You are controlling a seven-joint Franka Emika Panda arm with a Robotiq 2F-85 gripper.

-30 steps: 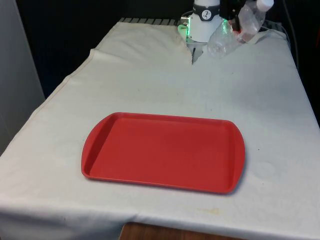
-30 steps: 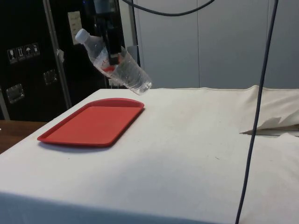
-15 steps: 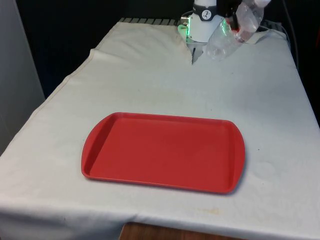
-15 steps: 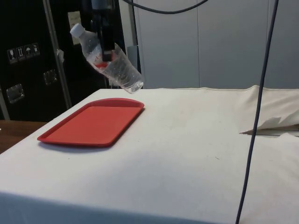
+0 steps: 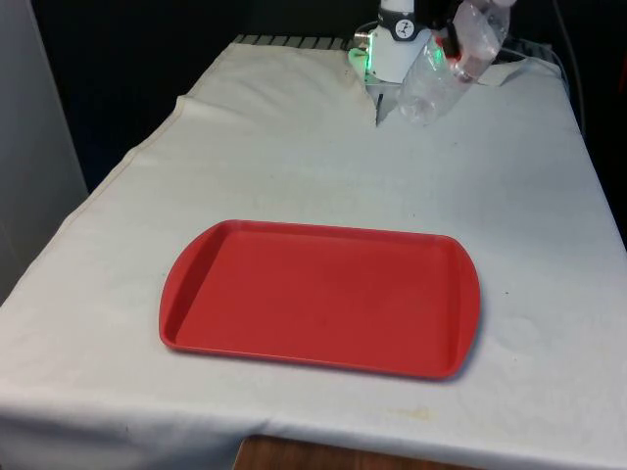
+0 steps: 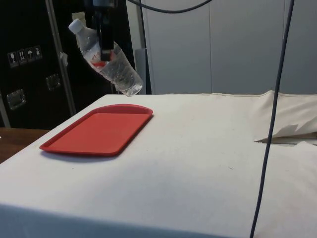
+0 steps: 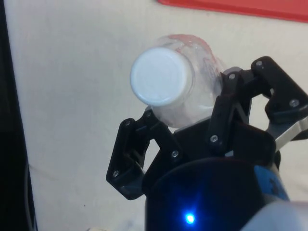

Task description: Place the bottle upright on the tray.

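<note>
Clear plastic bottle (image 6: 111, 63), white cap, red label, tilted; hand (image 6: 104, 47) clenched around it above table.

I see a clear, colourless bottle (image 6: 110, 64) with a white cap (image 7: 161, 75) and a red band (image 6: 99, 64) around its upper body, clamped between my black gripper (image 7: 192, 122) fingers. The tray (image 5: 318, 296) is a plain, even red with no pattern, and it lies on a white cloth (image 5: 294, 166) that carries a few faint dark specks. Behind the table in the side view I see dark cabinets (image 6: 29, 64) next to pale grey wall panels (image 6: 223, 44), and a black cable (image 6: 271, 119) hangs down in front.
</note>
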